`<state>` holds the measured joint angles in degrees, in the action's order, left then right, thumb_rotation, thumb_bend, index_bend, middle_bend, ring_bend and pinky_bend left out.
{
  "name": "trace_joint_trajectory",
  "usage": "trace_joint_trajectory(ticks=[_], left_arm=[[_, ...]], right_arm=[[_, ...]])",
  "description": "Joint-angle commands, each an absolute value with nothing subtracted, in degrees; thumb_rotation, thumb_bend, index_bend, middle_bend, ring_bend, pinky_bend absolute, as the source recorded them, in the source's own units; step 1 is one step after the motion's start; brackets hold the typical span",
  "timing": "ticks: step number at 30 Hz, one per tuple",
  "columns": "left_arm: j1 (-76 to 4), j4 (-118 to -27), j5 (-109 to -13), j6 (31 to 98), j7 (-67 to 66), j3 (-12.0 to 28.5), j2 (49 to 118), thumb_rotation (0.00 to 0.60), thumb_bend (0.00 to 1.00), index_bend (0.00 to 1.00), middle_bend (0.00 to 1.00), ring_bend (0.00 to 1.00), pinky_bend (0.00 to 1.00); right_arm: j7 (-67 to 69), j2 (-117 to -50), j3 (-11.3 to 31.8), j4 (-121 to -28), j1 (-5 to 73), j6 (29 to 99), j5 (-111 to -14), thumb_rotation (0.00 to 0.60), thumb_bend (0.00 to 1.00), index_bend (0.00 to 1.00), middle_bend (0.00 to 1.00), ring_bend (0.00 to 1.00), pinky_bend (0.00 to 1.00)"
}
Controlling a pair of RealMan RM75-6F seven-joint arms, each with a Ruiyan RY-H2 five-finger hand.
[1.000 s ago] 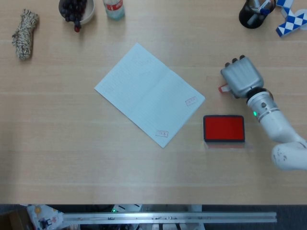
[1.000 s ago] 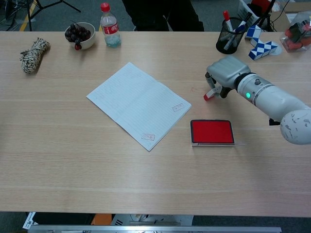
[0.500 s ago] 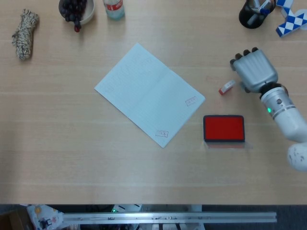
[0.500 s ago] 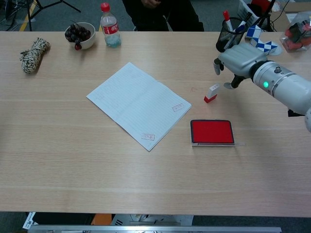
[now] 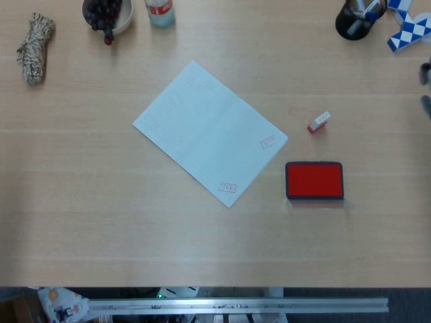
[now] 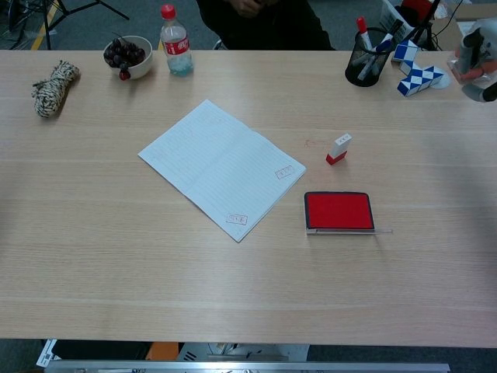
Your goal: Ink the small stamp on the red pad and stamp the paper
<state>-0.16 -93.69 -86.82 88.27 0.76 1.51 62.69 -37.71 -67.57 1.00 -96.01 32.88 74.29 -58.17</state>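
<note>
The small white stamp with a red base (image 5: pixel 318 122) (image 6: pixel 338 148) stands alone on the table, just beyond the red ink pad (image 5: pixel 314 180) (image 6: pixel 338 210). Left of both lies the white lined paper (image 5: pixel 209 131) (image 6: pixel 221 167), set at a slant, with two faint red stamp marks (image 5: pixel 267 142) (image 5: pixel 228 188), one near its right corner and one near its front corner. My right hand (image 6: pixel 477 58) is a grey blur at the far right edge, well away from the stamp; how its fingers lie is unclear. A dark smear at the head view's right edge may be part of it. My left hand appears in neither view.
Along the far edge are a rope bundle (image 5: pixel 34 48), a bowl of dark fruit (image 5: pixel 106 15), a bottle (image 6: pixel 175 43), a black pen cup (image 6: pixel 366 56) and a blue-white folding puzzle (image 6: pixel 415 74).
My right hand let go of the stamp, drew back to the right and far side, and has nearly left both views. The stamp stays standing by the pad.
</note>
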Motion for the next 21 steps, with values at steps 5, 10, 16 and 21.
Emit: trace_joint_trajectory(ticks=[5, 10, 16, 21], left_arm=[[-0.4, -93.5, -87.8, 89.4, -0.7, 1.8, 63.8, 0.600, 0.19, 0.11, 0.11, 0.19, 0.17], [0.1, -93.5, -88.9, 91.3, -2.1, 1.8, 65.0, 0.600, 0.19, 0.11, 0.11, 0.19, 0.17], [0.4, -93.8, -89.7, 91.8, -3.0, 1.3, 65.3, 0.600, 0.19, 0.11, 0.11, 0.19, 0.17], [0.5, -93.9, -89.9, 92.0, -3.3, 1.1, 65.4, 0.600, 0.19, 0.11, 0.11, 0.19, 0.17]], right_arm=[[-32.0, -61.6, -1.9, -100.1, 22.8, 84.6, -63.6, 0.600, 0.28, 0.54, 0.47, 0.39, 0.36], [-29.0, -60.1, -3.3, -101.0, 17.1, 89.9, -66.8, 0.600, 0.28, 0.54, 0.47, 0.39, 0.36], [-26.6, -59.6, -3.6, -100.8, 13.2, 91.9, -69.1, 0.600, 0.28, 0.55, 0.48, 0.40, 0.36], [-26.0, -59.5, -2.8, -100.5, 12.1, 91.5, -70.2, 0.600, 0.28, 0.55, 0.48, 0.40, 0.36]])
